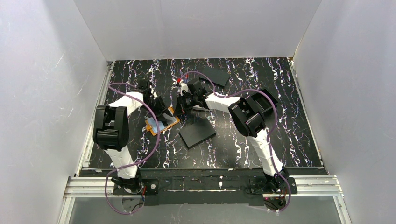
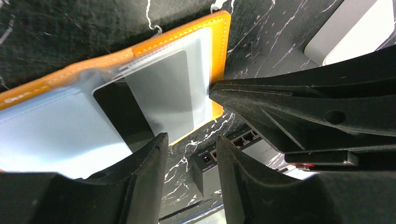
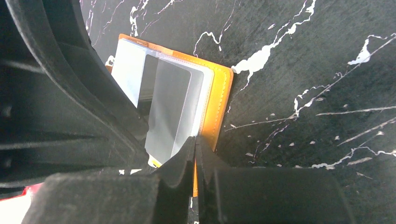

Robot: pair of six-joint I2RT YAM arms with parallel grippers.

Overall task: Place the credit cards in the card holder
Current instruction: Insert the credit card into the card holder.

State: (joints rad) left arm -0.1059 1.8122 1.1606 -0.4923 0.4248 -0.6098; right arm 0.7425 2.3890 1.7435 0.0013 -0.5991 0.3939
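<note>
Nearest, at the table's near edge, lies the aluminium rail (image 1: 205,183) where both arms are bolted. From it the left arm (image 1: 112,126) and the right arm (image 1: 252,116) lean forward and inward over the black marbled table (image 1: 289,140), each with a purple cable (image 1: 154,135) along it. Just short of the middle a flat black rectangle (image 1: 197,133) lies alone, near the card holder (image 1: 156,126) but apart from it. The holder lies left of centre, opened flat with its pale blue inside up. Its long axis goes from near-left to far-right in the top view. Both grippers hang over its far end and hide that part from above. The left gripper (image 2: 191,140) has its fingers apart and nothing between them; one finger (image 2: 140,177) lies over the pale blue page, and in the right wrist view this gripper covers the left side of the holder. A dark grey card (image 2: 159,93) sits in the clear sleeve, with its long side along the holder's orange border. The right gripper (image 3: 195,140) has its fingers pressed together, and its tip is at the orange edge beside the sleeve. Whether something thin is pinched there I cannot tell. Further back a second black rectangle (image 1: 215,76) lies near the far white wall (image 1: 196,28).
</note>
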